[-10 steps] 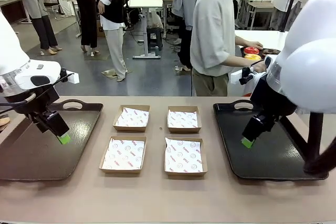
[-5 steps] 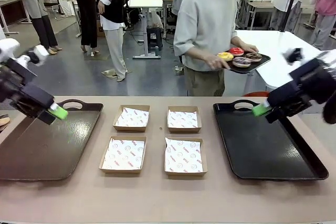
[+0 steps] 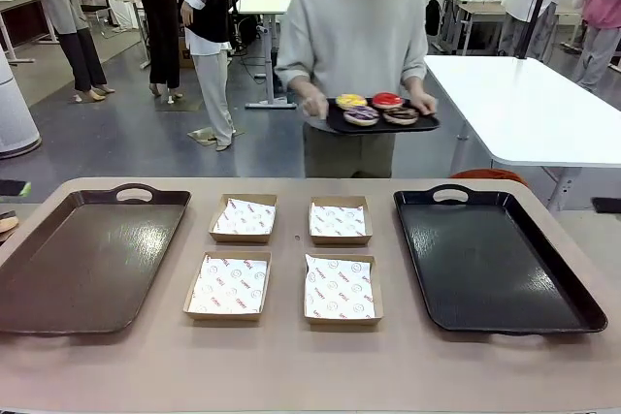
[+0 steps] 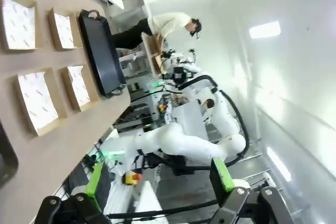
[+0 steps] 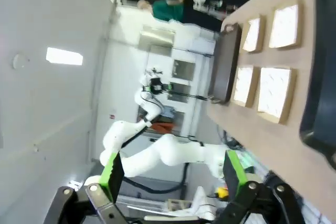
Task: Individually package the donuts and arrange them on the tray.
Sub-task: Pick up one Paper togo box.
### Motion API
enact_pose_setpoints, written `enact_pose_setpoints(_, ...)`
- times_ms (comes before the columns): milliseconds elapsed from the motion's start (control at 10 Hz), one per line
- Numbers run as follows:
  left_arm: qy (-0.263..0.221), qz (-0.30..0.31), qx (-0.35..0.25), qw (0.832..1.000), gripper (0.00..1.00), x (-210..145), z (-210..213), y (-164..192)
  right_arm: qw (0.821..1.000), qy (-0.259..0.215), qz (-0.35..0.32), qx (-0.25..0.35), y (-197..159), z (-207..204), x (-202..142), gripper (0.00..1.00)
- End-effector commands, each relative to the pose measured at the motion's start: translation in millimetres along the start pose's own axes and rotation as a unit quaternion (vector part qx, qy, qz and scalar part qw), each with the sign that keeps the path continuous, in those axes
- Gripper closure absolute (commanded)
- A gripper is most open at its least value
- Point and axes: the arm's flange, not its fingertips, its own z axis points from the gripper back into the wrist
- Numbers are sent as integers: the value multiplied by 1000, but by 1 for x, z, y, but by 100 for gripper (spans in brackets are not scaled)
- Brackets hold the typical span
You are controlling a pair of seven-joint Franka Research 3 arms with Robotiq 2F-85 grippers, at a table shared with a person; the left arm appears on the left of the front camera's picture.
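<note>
A person at the far side holds a small black tray (image 3: 380, 126) bearing several donuts: a yellow one (image 3: 350, 101), a red one (image 3: 386, 100), a purple one and a chocolate one (image 3: 362, 115) (image 3: 400, 114). On the table lie a brown tray (image 3: 87, 259) at the left and a black tray (image 3: 495, 259) at the right, both bare. My left gripper (image 4: 160, 178) is open, raised and tilted, with nothing between its green pads. One green fingertip (image 3: 23, 187) shows at the left edge of the front view. My right gripper (image 5: 173, 173) is open too, holding nothing.
Several shallow cardboard boxes (image 3: 244, 217) lined with printed paper sit in two rows between the trays, also seen from the wrists (image 4: 18, 17) (image 5: 273, 93). A white table (image 3: 529, 109) stands behind the person. Other people stand farther back.
Both arms swung up and outward off the trays, almost leaving the front view. The person turned from the white table and now faces mine, holding the donut tray.
</note>
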Motion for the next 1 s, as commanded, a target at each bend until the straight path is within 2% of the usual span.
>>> enact_pose_setpoints(0, -6, 16, 3, 1000, 0, 1, 20, 16, 1000, -7, -8, -19, -21, 6, -28, 0)
enact_pose_setpoints(300, -25, 50, 19, 998, 0, -10, 52, 34, 999, -10, -16, -51, -24, 30, -34, 0)
enact_pose_setpoints(600, -36, 69, 89, 993, 0, -16, 68, 37, 995, -24, -32, -88, -22, 41, -37, 0)
enact_pose_setpoints(700, -38, 53, 115, 991, 0, -17, 66, 34, 989, -21, -31, -144, -21, 24, -36, 0)
enact_pose_setpoints(800, -37, 70, 55, 995, 0, -14, 67, 39, 997, -22, -33, -68, -26, 46, -32, 0)
enact_pose_setpoints(900, -37, 70, 55, 995, 0, -14, 67, 39, 997, -22, -33, -68, -26, 46, -32, 0)
